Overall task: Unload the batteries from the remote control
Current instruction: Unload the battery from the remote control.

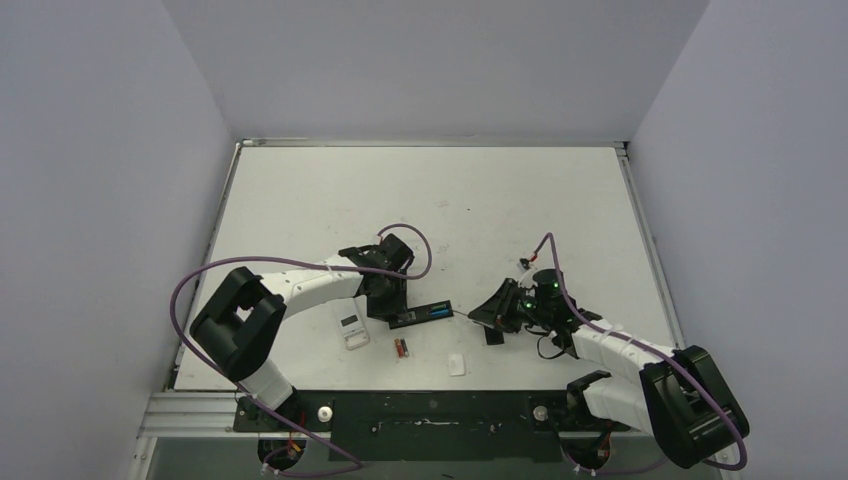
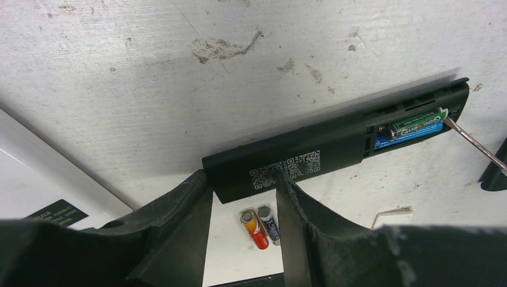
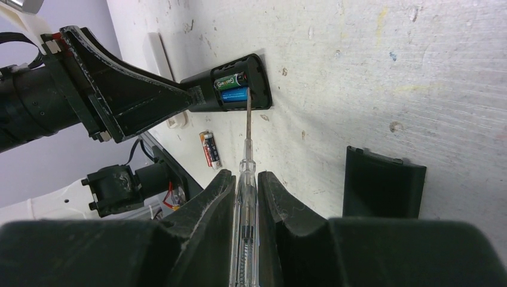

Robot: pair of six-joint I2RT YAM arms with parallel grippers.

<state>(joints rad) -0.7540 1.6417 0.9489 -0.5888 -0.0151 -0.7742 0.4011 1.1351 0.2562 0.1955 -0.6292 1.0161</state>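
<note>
Left claw (image 2: pixel 241 182) presses on the remote's (image 2: pixel 311 152) end. Two batteries (image 2: pixel 412 127) sit in its open bay. Right claw (image 3: pixel 245 176) pinches a screwdriver (image 3: pixel 247 137), tip at the bay. Loose batteries (image 2: pixel 261 226) lie at the remote's 7 o'clock, the cover (image 3: pixel 382 182) at 4.

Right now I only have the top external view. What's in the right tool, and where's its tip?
Observer: The right tool is shut on a clear-handled screwdriver. The tip is at the open battery bay of the black remote, by the end of the blue cell.
Operator: Cells left in the bay?
Observer: Two, side by side: the blue cell and a green-labelled cell.
Operator: Left side?
Observer: The left tool has its fingers at the remote's closed end, one by the end edge, one on the QR label. Clamp or press, I can't tell.
</note>
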